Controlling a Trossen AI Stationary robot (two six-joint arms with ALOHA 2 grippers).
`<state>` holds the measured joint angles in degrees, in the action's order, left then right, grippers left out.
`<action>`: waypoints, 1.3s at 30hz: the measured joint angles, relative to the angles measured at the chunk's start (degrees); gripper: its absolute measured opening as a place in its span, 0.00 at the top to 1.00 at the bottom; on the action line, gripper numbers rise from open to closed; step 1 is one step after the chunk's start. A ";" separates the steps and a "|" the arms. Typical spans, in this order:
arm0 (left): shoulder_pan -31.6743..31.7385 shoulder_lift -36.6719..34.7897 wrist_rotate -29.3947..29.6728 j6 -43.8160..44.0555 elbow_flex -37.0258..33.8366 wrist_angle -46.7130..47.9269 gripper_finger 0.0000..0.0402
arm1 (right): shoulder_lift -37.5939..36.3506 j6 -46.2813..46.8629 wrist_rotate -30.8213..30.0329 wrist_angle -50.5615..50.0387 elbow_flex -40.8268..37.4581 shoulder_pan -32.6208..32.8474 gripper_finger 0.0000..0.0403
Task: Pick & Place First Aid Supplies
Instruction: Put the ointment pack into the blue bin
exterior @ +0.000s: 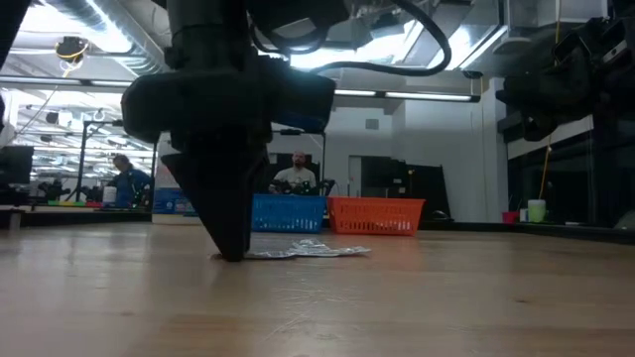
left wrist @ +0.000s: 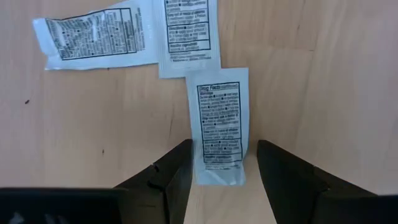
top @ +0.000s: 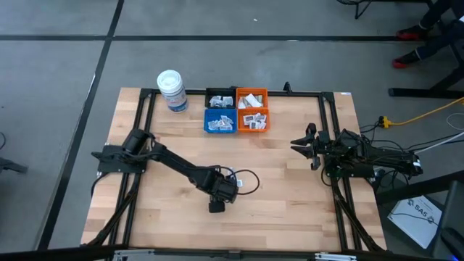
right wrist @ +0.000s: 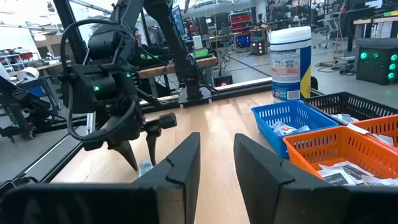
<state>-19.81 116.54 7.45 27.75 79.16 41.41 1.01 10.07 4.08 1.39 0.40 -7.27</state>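
A sachet (left wrist: 221,124) lies flat on the surface (top: 290,188), one end between the left tool's (left wrist: 222,177) parted, unclenched fingers (left wrist: 168,180), near the table's middle. Two more sachets (left wrist: 186,28) lie beyond its far end. At 12 o'clock stand the bins (top: 236,110) and a tub (top: 172,90). The right tool (top: 303,147) waits at 3 o'clock, fingers apart, grasping nothing.

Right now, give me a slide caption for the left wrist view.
Left claw open astride one white sachet on the wooden table, two more sachets beyond.
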 joint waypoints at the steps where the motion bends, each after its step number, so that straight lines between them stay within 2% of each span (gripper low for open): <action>1: 0.11 0.21 -0.05 0.04 0.01 -0.26 0.57 | -0.02 -0.02 -0.01 0.00 0.02 -0.01 0.75; 5: 0.10 0.45 -0.88 0.04 0.04 -0.53 0.59 | -0.01 -0.01 0.02 0.01 0.01 0.01 0.75; 8: 0.10 0.51 -1.37 0.06 0.04 -0.75 0.65 | -0.01 -0.01 0.01 0.01 0.01 0.00 0.75; 18: -0.18 0.49 -3.82 0.06 0.04 -1.63 0.98 | 0.01 -0.02 0.01 0.00 0.00 0.01 0.75; 22: -0.03 0.15 -6.11 0.02 -0.06 -2.21 0.99 | 0.00 -0.02 0.02 0.02 0.02 0.00 0.75; 28: 0.83 -2.21 -14.38 -3.25 -0.15 -4.88 1.00 | -0.02 -0.02 -0.01 0.01 0.02 -0.02 0.75; 35: 2.41 -6.55 -14.82 -4.90 -0.13 -5.08 1.00 | 0.00 -0.01 -0.01 0.00 0.02 -0.02 0.75; 39: 3.46 -9.39 -12.64 -4.55 -0.13 -5.95 1.00 | 0.01 -0.02 0.00 0.00 0.02 0.01 0.75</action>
<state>-16.35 107.15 -5.19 23.20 79.02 35.47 1.02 10.04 4.08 1.39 0.43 -7.27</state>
